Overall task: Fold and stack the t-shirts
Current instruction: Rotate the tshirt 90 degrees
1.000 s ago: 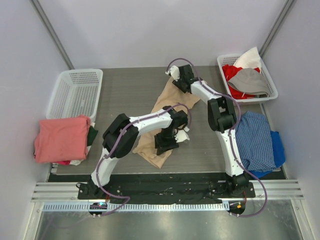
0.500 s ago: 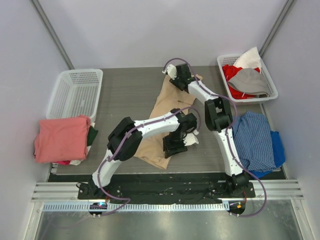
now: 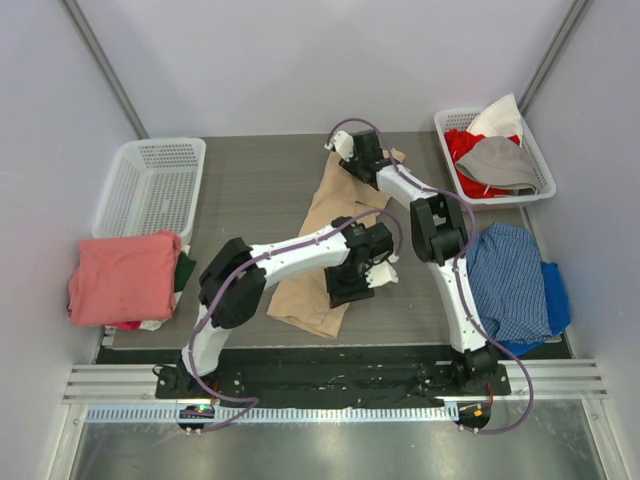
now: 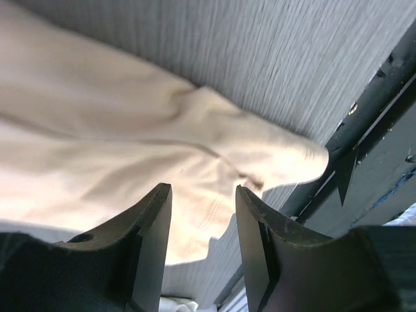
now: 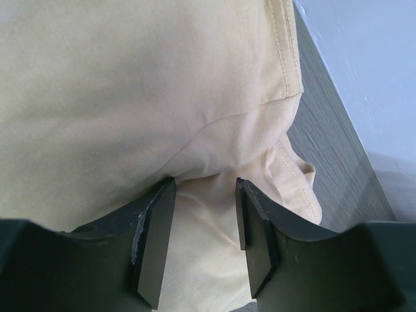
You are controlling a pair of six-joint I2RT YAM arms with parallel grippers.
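Observation:
The tan t-shirt [image 3: 338, 198] lies lengthwise down the middle of the table, bunched and partly folded. My left gripper [image 3: 348, 288] hovers over its near right part. In the left wrist view the gripper [image 4: 203, 195] is open, with the tan cloth [image 4: 130, 130] and bare table seen through the gap. My right gripper [image 3: 358, 168] sits on the shirt's far end. The right wrist view shows it [image 5: 205, 188] open and low over the tan cloth [image 5: 130, 84], a fold bulging against the left finger. The salmon-pink t-shirt [image 3: 125, 275] lies folded at the left edge.
An empty white basket [image 3: 150, 185] stands at the back left. A second basket [image 3: 530, 150] at the back right holds red, grey and white clothes. A blue checked garment [image 3: 510, 280] lies at the right. The pink shirt rests on other folded cloth. A black rail [image 4: 380, 130] borders the table.
My left gripper has moved to the right across the near part of the tan shirt. The right gripper shifted slightly toward the far end, and the shirt's upper part looks narrower.

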